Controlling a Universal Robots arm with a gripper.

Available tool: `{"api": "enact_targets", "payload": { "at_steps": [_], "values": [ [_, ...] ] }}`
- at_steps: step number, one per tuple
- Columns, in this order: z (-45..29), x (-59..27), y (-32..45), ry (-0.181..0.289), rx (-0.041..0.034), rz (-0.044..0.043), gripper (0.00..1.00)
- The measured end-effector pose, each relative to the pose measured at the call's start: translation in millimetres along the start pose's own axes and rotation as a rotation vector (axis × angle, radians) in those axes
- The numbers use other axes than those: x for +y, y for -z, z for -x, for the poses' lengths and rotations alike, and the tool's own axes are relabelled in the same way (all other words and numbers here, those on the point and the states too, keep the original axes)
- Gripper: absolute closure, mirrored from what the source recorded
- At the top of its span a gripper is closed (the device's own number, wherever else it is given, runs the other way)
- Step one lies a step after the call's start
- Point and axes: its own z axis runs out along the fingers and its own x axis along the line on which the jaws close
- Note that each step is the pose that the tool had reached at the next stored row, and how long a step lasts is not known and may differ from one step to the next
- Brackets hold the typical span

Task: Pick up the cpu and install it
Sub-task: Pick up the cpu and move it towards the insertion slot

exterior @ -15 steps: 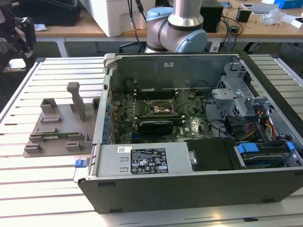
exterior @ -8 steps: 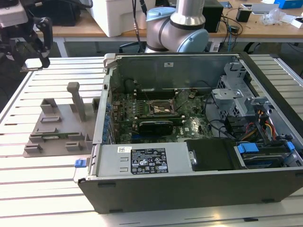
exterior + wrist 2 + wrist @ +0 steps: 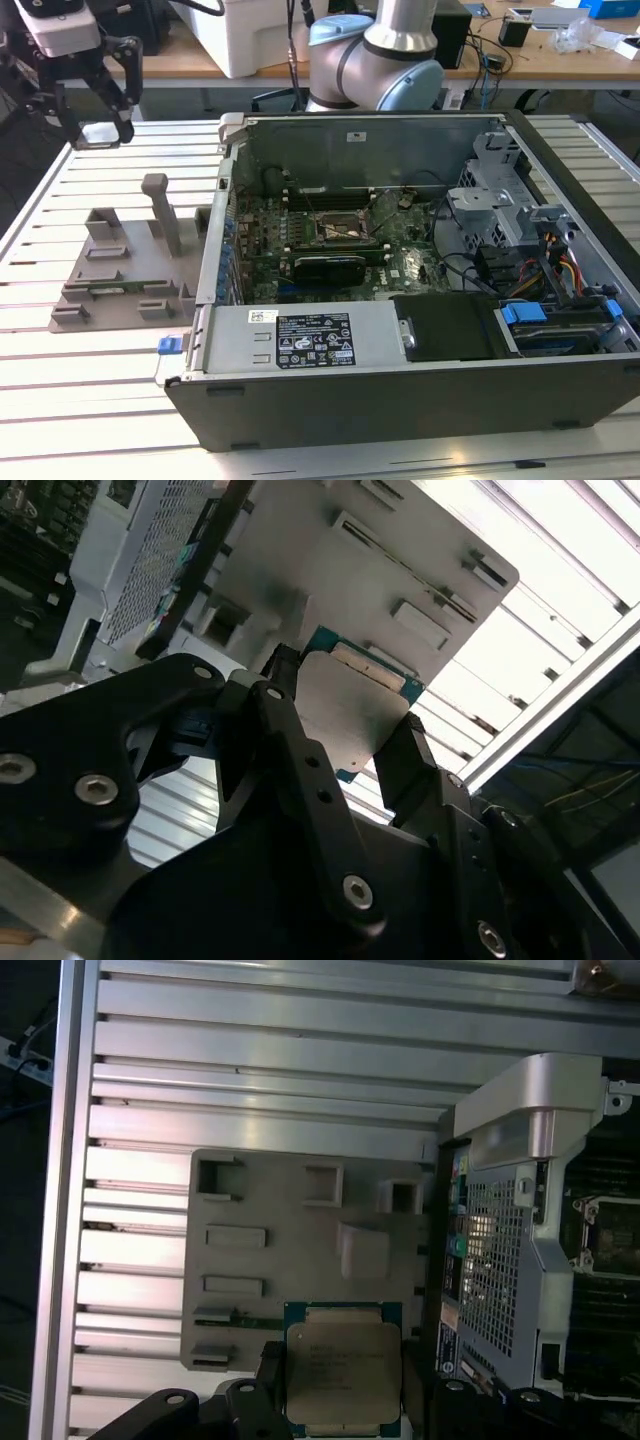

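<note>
My gripper [image 3: 98, 128] hangs above the far corner of the slatted table at the exterior view's left, well above the grey fixture plate [image 3: 120, 275]. It is shut on the cpu [image 3: 97, 135], a flat square chip with a silvery top. In both wrist views the cpu [image 3: 343, 1365] [image 3: 350, 710] sits clamped by its edges between the two black fingers [image 3: 290, 720], its green rim showing. The motherboard's cpu socket [image 3: 345, 232] lies inside the open computer case [image 3: 400, 350], off to the exterior view's right of the gripper.
The grey fixture plate [image 3: 300, 1250] carries raised blocks and an upright post [image 3: 160, 210]. The case's metal wall [image 3: 215, 230] stands between the fixture and the motherboard. Cables and drive bays crowd the case's right side. The arm's base [image 3: 375, 60] is behind the case.
</note>
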Motion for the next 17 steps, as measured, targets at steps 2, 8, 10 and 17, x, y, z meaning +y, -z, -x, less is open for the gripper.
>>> {"api": "enact_targets", "payload": {
  "at_steps": [2,8,10,17],
  "values": [
    [8.2,-0.6,-0.2,0.0,-0.0001,0.0001,0.45],
    [46.2,-3.4,-0.9,0.0,0.0,0.0,0.45],
    [52.7,-3.9,-1.1,0.0,-0.0001,0.0001,0.45],
    [73.9,-5.5,-1.5,0.0,0.0,0.0,0.45]
  ]
}}
